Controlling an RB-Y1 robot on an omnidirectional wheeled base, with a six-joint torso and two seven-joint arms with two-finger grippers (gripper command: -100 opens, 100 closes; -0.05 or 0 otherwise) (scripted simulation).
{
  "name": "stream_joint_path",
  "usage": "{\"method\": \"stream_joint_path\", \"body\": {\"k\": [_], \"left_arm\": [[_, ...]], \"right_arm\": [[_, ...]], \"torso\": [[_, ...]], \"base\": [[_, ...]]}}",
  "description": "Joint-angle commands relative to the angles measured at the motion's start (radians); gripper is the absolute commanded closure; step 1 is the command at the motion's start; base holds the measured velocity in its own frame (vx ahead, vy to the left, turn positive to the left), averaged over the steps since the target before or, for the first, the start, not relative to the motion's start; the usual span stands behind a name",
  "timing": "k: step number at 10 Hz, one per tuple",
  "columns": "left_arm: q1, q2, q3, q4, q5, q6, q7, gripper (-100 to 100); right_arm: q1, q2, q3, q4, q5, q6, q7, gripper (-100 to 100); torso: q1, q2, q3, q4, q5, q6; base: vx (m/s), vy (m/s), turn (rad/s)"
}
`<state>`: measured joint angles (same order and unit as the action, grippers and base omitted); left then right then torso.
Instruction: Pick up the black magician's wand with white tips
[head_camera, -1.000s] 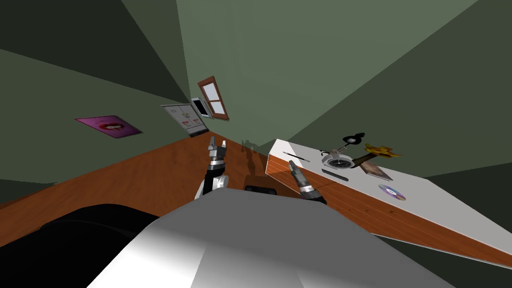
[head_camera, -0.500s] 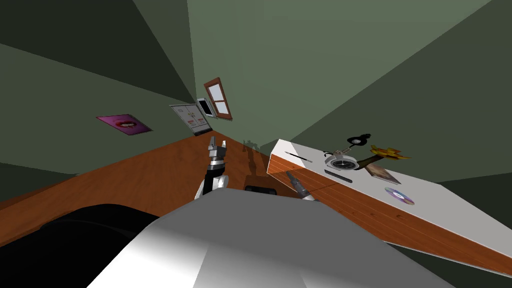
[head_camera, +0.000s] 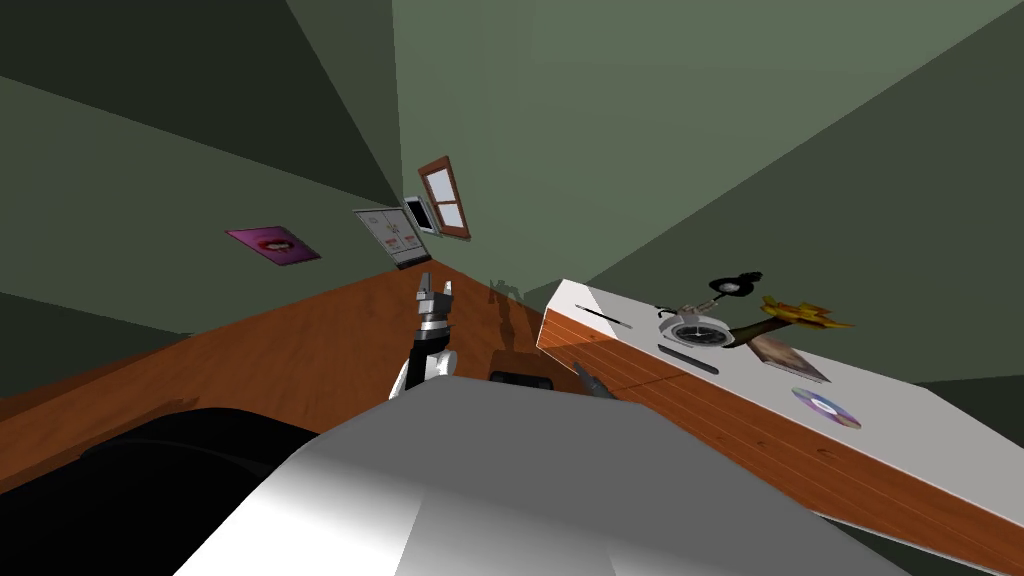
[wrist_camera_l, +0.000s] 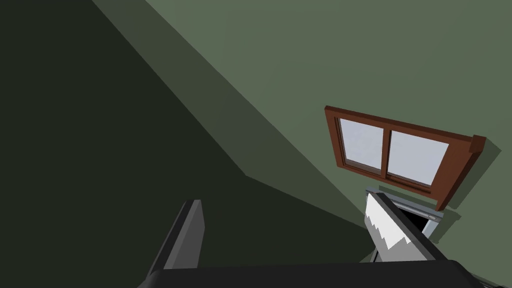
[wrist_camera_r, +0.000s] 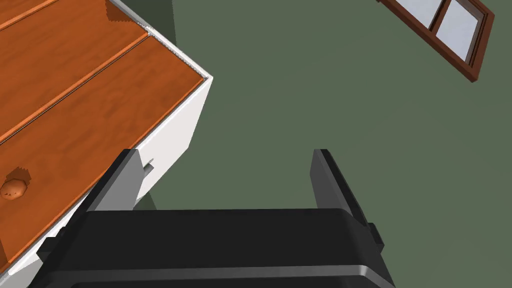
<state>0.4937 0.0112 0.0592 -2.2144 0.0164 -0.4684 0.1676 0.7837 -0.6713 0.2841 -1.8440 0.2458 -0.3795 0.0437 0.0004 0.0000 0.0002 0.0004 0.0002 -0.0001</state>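
**While the wand (head_camera: 603, 317) lies on the dresser (head_camera: 900, 425), both grippers are empty**

Since the right gripper (head_camera: 583, 372) is held low before the dresser's drawer fronts (wrist_camera_r: 75, 100), close to its end corner, it is judged the nearer arm. Its fingers (wrist_camera_r: 120, 180) are spread wide, nothing between them, and aimed past the dresser's end. Above and beyond, on the white top near that end, the wand is seen, its long axis roughly along the dresser's length. A rise over the front edge is judged needed before a grasp across that axis. Beyond the dresser's end, the left gripper (head_camera: 435, 292) is raised, also open and empty.
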Motion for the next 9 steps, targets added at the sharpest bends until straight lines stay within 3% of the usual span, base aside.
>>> {"method": "stream_joint_path", "body": {"k": [1,2,3,6,7,9], "left_arm": [[0.000,0.000,0.000,0.000,0.000,0.000,0.000,0],[0.000,0.000,0.000,0.000,0.000,0.000,0.000,0],[0.000,0.000,0.000,0.000,0.000,0.000,0.000,0],[0.000,0.000,0.000,0.000,0.000,0.000,0.000,0],[0.000,0.000,0.000,0.000,0.000,0.000,0.000,0],[0.000,0.000,0.000,0.000,0.000,0.000,0.000,0]], "right_arm": [[0.003,-0.050,0.032,0.050,0.026,0.007,0.017,-100],[0.003,-0.051,0.032,0.070,0.026,0.007,0.017,-100],[0.011,-0.094,0.056,0.106,0.048,0.007,0.031,-100],[0.017,-0.151,0.080,0.174,0.070,0.007,0.044,-100],[0.021,-0.185,0.105,0.215,0.092,0.006,0.057,-100],[0.021,-0.201,0.105,0.225,0.092,0.006,0.057,-100]], "torso": [[0.000,0.000,0.000,0.000,0.000,0.000],[0.000,-0.001,0.000,0.000,0.000,0.000],[0.000,-0.001,0.000,0.000,0.000,0.000],[-0.001,-0.002,-0.001,0.000,0.000,0.000],[-0.001,-0.002,-0.001,0.000,0.000,0.000],[-0.001,-0.003,-0.002,-0.001,0.000,0.000]], "base": [[0.006,0.019,0.129],[0.009,0.012,0.066],[0.021,0.017,0.148],[0.027,0.009,0.089],[0.045,0.010,0.169],[0.026,-0.004,0.042]]}}
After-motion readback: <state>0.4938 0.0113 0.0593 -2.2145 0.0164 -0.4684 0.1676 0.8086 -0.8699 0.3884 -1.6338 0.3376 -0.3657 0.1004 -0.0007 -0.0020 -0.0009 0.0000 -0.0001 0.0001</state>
